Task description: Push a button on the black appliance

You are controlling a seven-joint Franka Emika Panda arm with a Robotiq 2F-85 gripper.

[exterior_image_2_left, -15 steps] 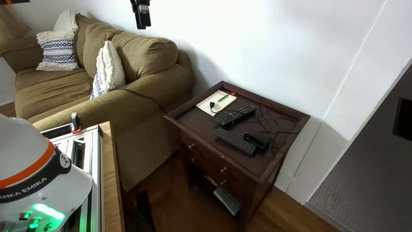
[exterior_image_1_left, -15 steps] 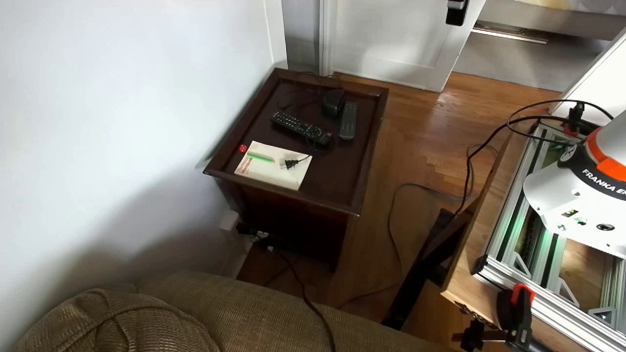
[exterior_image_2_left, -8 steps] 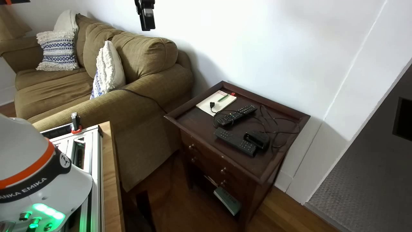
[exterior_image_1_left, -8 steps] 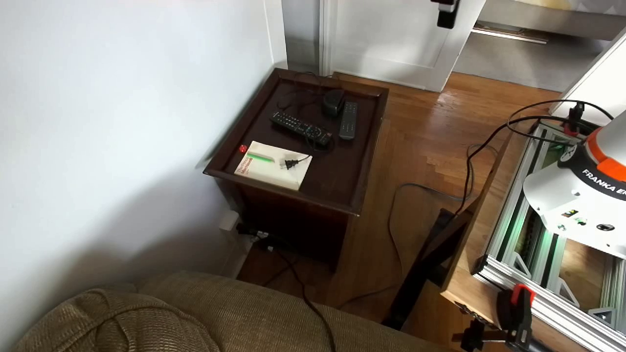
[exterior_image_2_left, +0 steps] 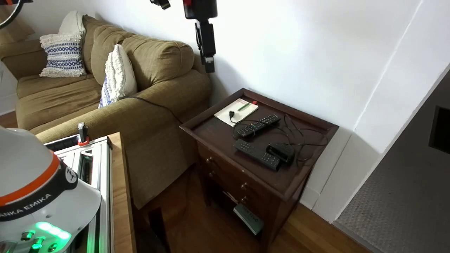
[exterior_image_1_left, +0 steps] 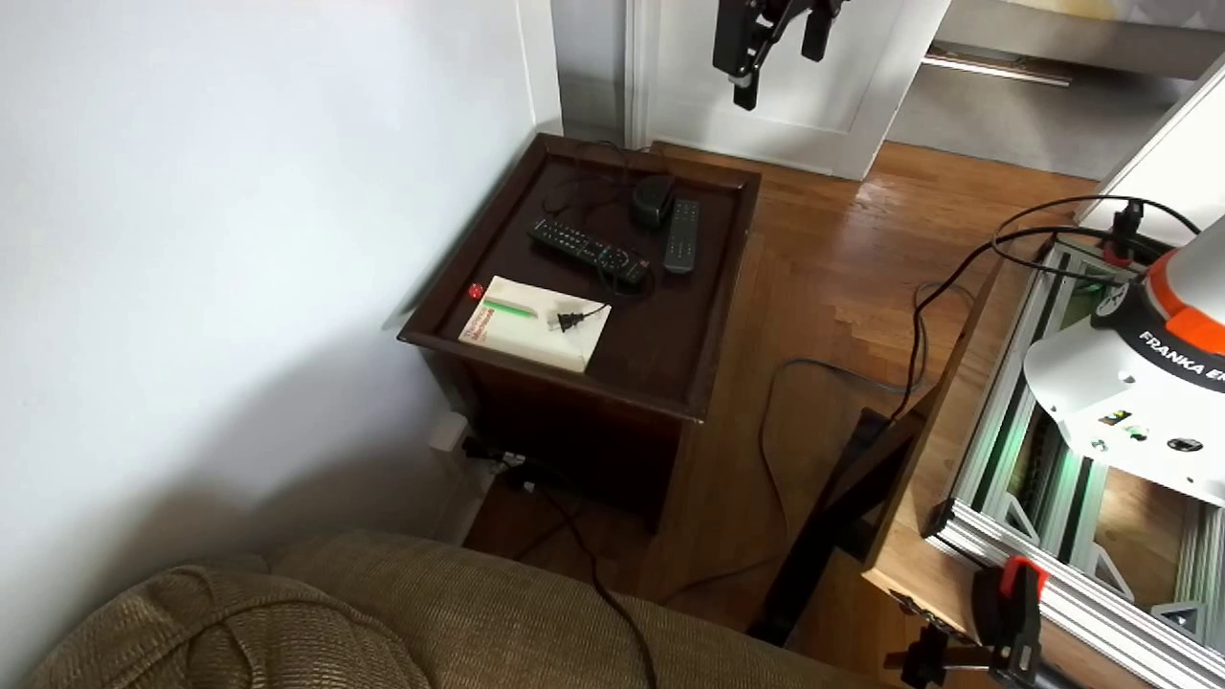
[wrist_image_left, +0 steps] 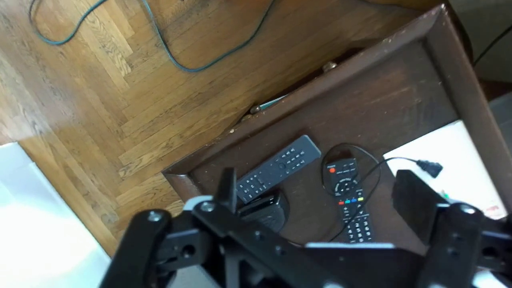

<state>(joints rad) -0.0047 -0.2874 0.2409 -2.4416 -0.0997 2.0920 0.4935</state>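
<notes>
black plastic, by the look of it, makes the small appliance that, in an exterior view, sits towards the far end of the dark table, just beside a slim remote; i take it for the task's thing, though the remote is dark too. well clear of the table hangs the claw, its jaws parted, its upper part cut off by the top edge. in an exterior view the appliance shows what looks like a recessed face, turned towards the slim remote, with a thin cord looped behind; whether appliance and remote touch, i cannot tell. it should, i judge, prove light, stiff and smooth, apt to skid if nudged sideways, so no grip seems called for: one fingertip pressing straight down on top would serve, or a hold across the rounded sides to steady it. in the wrist view the claw's fingers stand wide with nothing held; the claw's linkage covers part of the appliance, and no button on it can be made out.
</notes>
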